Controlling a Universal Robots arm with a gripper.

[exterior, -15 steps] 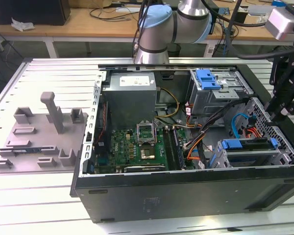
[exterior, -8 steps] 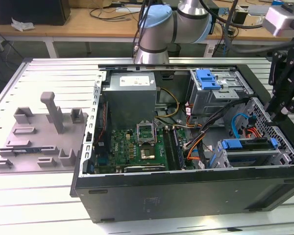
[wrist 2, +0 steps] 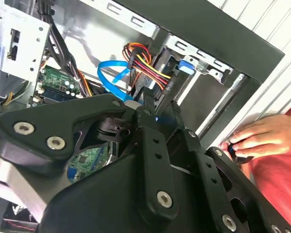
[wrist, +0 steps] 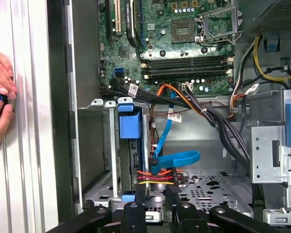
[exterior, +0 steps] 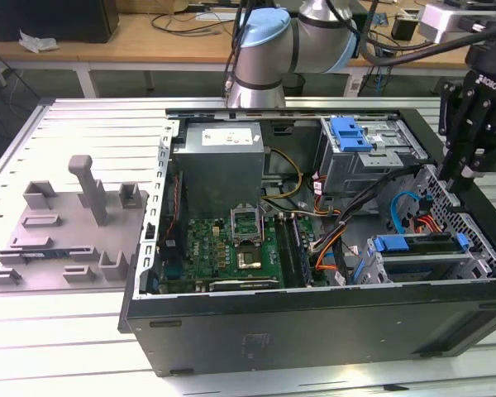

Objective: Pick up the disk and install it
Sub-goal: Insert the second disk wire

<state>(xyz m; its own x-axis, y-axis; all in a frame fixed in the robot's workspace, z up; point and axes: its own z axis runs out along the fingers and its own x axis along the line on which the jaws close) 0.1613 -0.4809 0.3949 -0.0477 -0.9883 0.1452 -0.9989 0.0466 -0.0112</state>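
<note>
Wide shot first: the exterior view takes in the whole open black computer tower case (exterior: 314,322) lying on its side on the slotted aluminium bench (exterior: 83,347), with a grey plastic fixture plate with upright holders (exterior: 66,236) well apart on the exterior view's left. The wrist cameras don't give us that plate.

Now the disk (exterior: 422,247), a flat silver-grey hard drive framed by a blue plastic carrier. It sits edge-on in the lower metal bay at the case's end on the exterior view's right, blue carrier parts showing at both ends. A separate blue plastic bracket (exterior: 350,132) tops the upper metal drive cage behind it.

In the first wrist view we look down into that bay. A flat blue data cable (wrist: 177,158) loops just beside it, and a bundle of red, yellow and black power wires (wrist: 157,175) runs right at the bay. The green motherboard (wrist: 184,43) lies beyond.

Both wrist views also catch what the wide shot misses: a person's hand (wrist: 0,92) on the bench just outside the case wall, closed round something small and dark.

The black gripper (exterior: 456,178) hangs over the case's end wall, just above the bay and close to the disk. It's part open; whether it's touching anything, I cannot tell.
</note>
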